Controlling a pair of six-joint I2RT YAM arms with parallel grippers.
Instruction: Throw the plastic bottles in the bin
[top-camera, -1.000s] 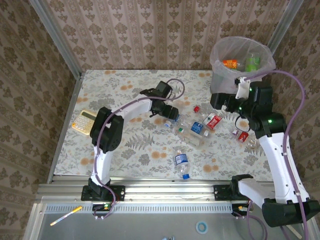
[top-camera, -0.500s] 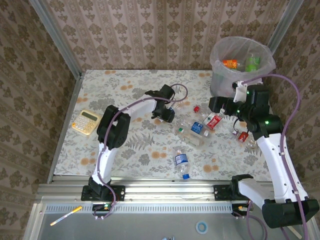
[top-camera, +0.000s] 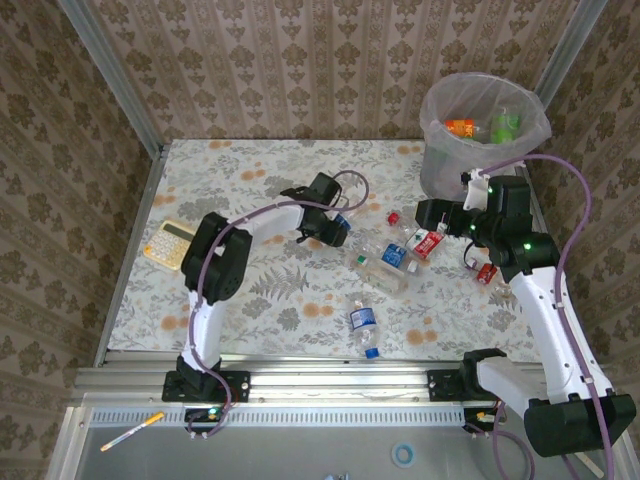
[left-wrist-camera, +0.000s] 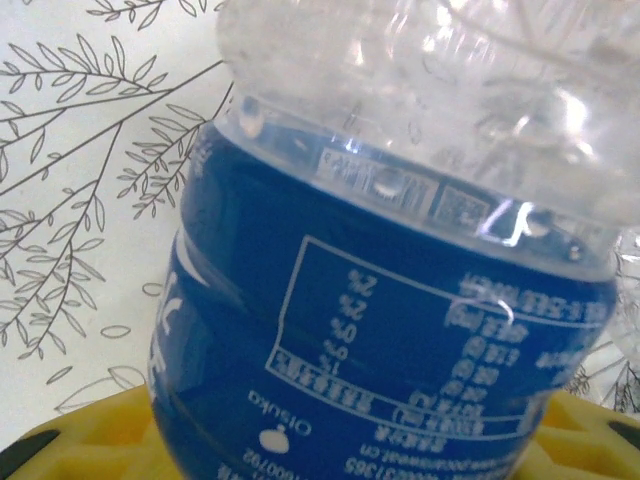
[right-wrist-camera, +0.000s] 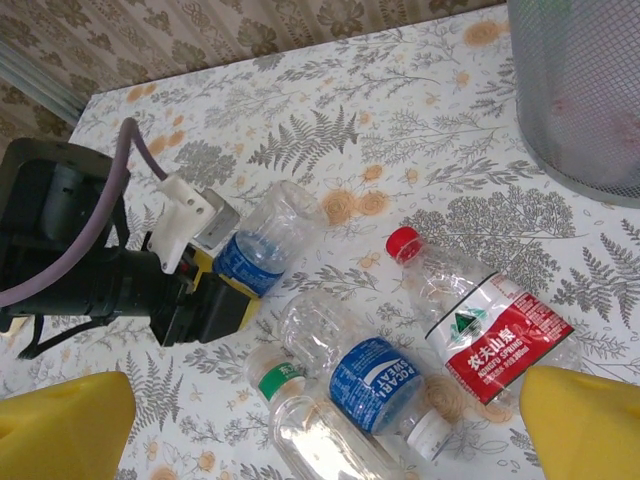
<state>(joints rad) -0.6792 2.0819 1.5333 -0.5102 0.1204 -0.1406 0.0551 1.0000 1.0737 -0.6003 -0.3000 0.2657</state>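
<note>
My left gripper (top-camera: 336, 230) is shut on a clear plastic bottle with a dark blue label (left-wrist-camera: 380, 330), which lies low over the table; its yellow pads (left-wrist-camera: 80, 445) show at the label's lower edge. In the right wrist view that held bottle (right-wrist-camera: 262, 245) lies at the left gripper's tip. My right gripper (right-wrist-camera: 325, 430) stands open above a cluster of bottles: a red-capped, red-labelled one (right-wrist-camera: 490, 335), a blue-labelled one (right-wrist-camera: 375, 385) and a green-labelled one (right-wrist-camera: 285, 385). The grey bin (top-camera: 430, 105) stands at the back right with an orange bottle (top-camera: 460, 127) and a green bottle (top-camera: 505, 125) inside.
A yellow calculator (top-camera: 168, 243) lies at the table's left edge. A lone blue-labelled bottle (top-camera: 364, 325) lies near the front. One more red-labelled bottle lies beside the right arm. The bin's mesh wall (right-wrist-camera: 580, 100) rises just right of the cluster.
The left gripper's jaws have closed on the blue-labelled bottle. The right gripper has moved left and down from the bin toward the bottle cluster, staying open.
</note>
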